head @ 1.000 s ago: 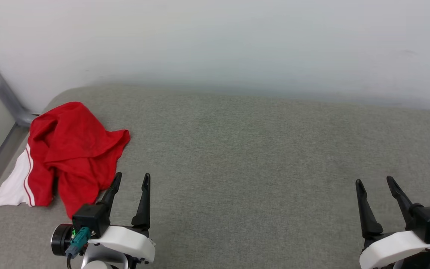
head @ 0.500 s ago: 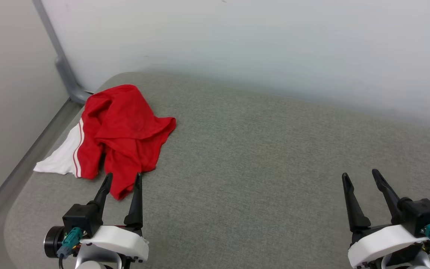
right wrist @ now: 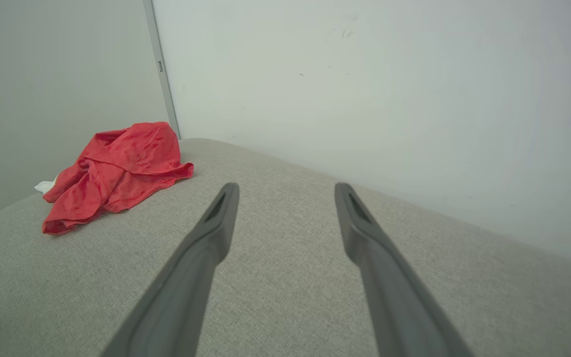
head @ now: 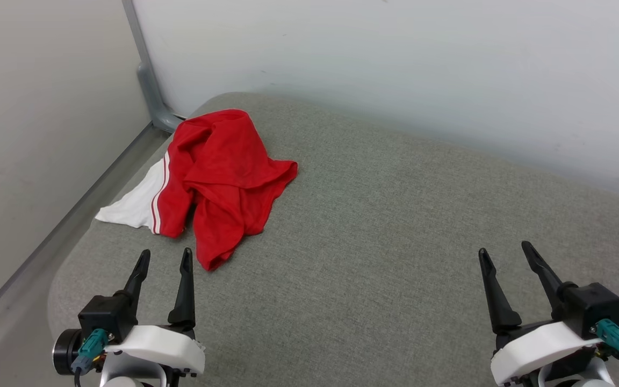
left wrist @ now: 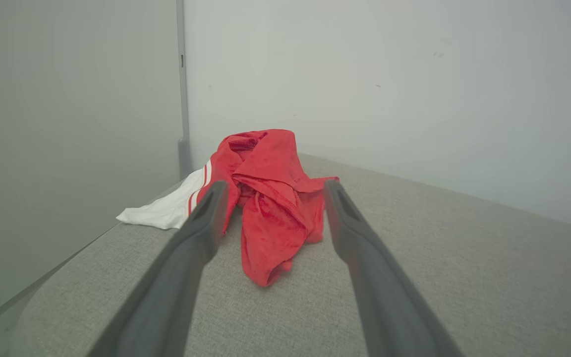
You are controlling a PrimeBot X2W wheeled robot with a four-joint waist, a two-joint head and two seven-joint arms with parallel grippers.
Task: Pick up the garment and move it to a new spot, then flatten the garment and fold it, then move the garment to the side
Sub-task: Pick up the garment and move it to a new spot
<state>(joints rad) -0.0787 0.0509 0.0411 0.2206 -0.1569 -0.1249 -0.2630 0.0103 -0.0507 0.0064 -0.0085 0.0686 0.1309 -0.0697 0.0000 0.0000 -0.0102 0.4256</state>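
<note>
Red shirt (head: 223, 177) lies crumpled just ahead of our left claw (head: 164, 251), well left of our right claw (head: 503, 247); both gape wide, holding nothing. We should pinch a thick fold near its top, avoiding the cushion (head: 395, 242).

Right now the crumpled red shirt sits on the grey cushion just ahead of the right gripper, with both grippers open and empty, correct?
Not quite: the garment lies just ahead of the left gripper, not the right gripper, as the head view shows. The rest holds: it sits crumpled on the grey cushion, and both grippers are open and empty.
</note>
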